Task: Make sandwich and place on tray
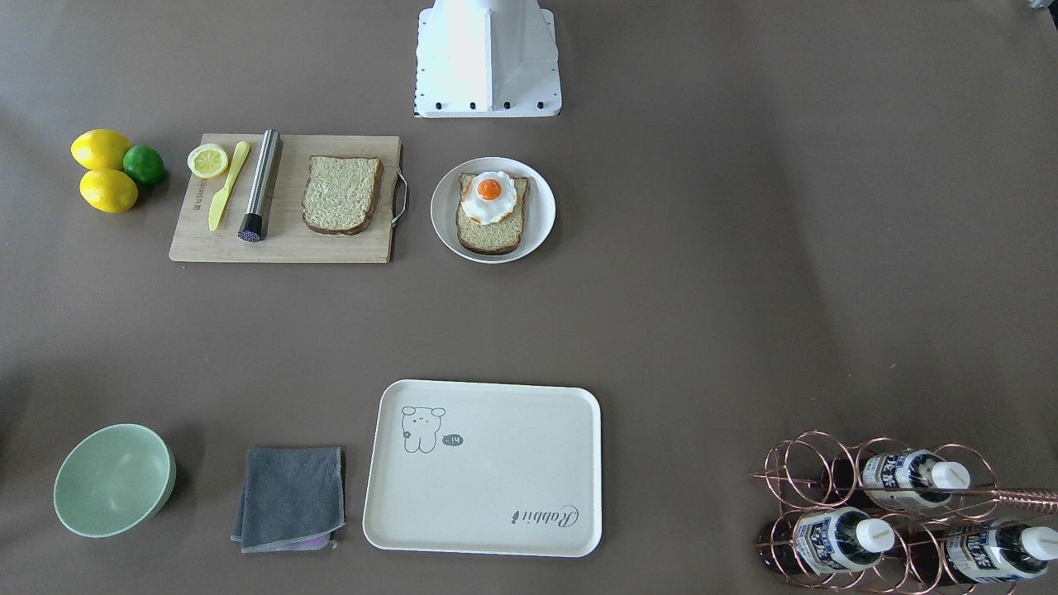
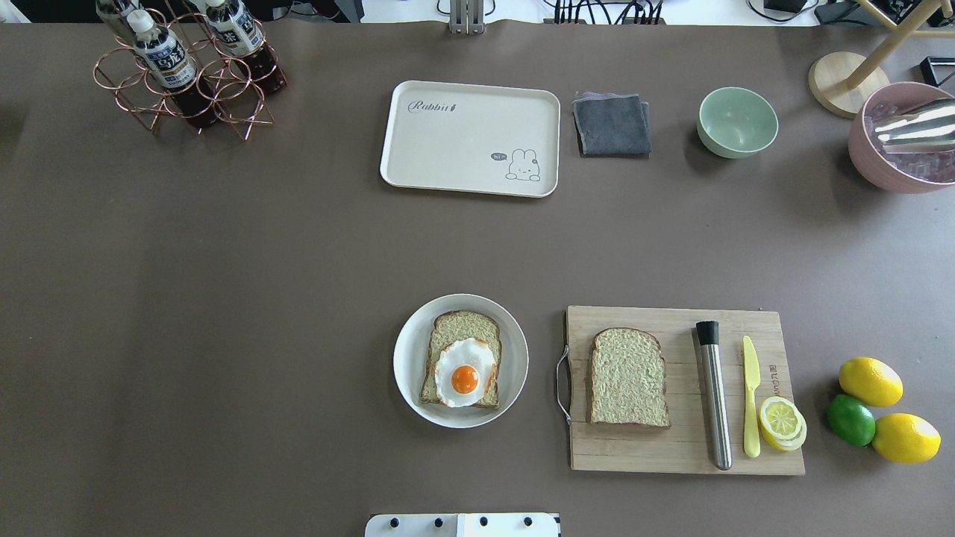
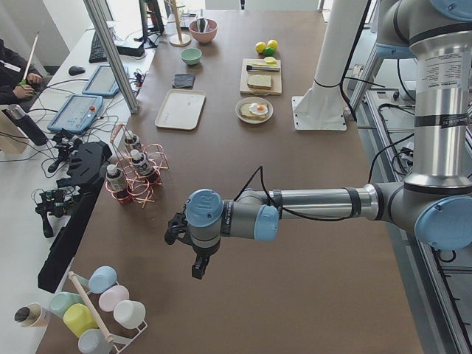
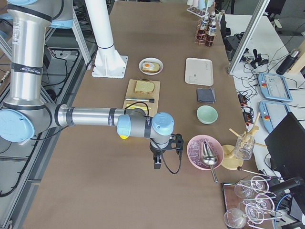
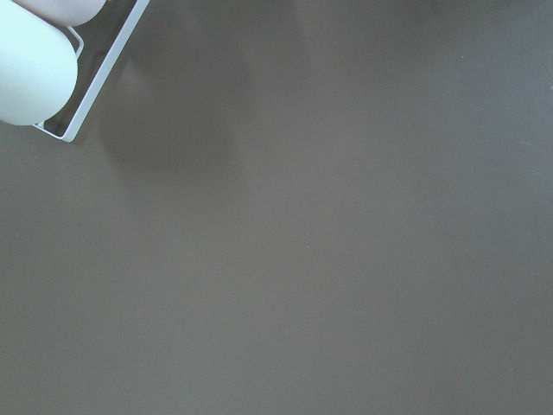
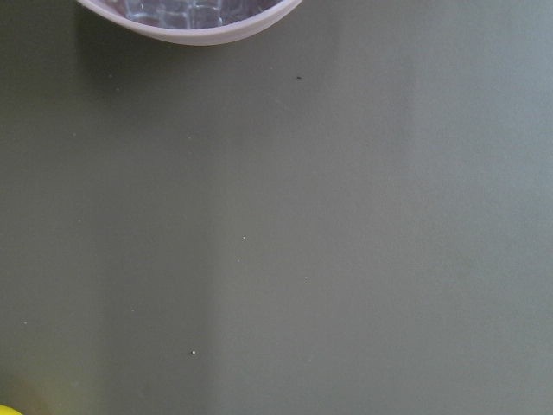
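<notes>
Overhead exterior view: tan bread slice [image 2: 462, 326] with white fried egg [image 2: 465, 371] on round white plate [image 2: 408, 350]; second bread slice [image 2: 627, 377] just beside it, cream plastic tray [image 2: 448, 149] well apart. Left claw [image 3: 198, 271] and right claw [image 4: 157, 164] are empty; whether each is open or closed cannot be told. Second slice best pinched by its crusts, then laid squarely on the egg.

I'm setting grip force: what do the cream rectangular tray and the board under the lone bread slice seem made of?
The cream rectangular tray looks like matte moulded plastic: even colour, rounded corners, printed drawing, no glare. The pale rectangular cutting board looks like unvarnished wood, perhaps bamboo: lengthwise grain strips show; its thin wire handle looks like metal.
</notes>
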Action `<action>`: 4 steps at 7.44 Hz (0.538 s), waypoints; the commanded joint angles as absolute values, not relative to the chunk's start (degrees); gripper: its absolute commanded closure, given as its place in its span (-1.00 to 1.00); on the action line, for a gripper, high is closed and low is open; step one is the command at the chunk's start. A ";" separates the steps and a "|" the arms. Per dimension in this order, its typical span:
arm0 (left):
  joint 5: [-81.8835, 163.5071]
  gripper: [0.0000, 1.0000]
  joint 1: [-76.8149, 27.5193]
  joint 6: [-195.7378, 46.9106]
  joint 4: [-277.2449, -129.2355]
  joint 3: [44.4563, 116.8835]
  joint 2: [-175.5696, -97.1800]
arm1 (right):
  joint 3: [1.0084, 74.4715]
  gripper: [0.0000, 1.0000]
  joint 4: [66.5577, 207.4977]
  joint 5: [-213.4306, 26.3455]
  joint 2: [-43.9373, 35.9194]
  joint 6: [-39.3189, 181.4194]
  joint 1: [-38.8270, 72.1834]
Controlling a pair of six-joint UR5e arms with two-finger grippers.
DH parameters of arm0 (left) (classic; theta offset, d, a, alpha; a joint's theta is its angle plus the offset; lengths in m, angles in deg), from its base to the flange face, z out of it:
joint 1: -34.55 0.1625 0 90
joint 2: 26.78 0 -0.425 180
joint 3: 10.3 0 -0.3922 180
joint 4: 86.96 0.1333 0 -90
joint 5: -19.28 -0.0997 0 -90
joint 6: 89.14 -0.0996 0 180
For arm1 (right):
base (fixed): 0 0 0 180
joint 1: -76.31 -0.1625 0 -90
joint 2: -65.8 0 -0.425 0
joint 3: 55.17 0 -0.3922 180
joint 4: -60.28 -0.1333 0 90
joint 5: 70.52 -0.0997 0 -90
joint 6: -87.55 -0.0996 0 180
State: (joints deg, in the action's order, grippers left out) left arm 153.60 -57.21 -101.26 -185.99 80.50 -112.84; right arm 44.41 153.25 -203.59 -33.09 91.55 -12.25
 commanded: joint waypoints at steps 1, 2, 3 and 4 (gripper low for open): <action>154.45 -0.97 -57.39 -101.27 -186.89 80.84 -113.52 | 48.26 -1.00 153.27 -203.24 -32.82 91.68 -12.28; 154.54 -0.97 -57.47 -101.19 -188.63 81.10 -113.44 | 48.89 -1.00 153.18 -203.58 -32.90 91.60 -12.28; 155.76 -0.97 -57.56 -100.92 -191.35 81.19 -113.01 | 51.51 -1.00 153.27 -203.76 -32.99 91.42 -12.28; 157.77 -0.97 -57.56 -99.01 -193.98 81.02 -113.00 | 52.84 -1.00 153.27 -205.68 -32.99 90.90 -12.28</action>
State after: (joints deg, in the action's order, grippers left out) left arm 155.21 -57.50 -100.99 -189.78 81.08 -113.18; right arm 49.96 153.23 -203.70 -32.94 91.51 -12.28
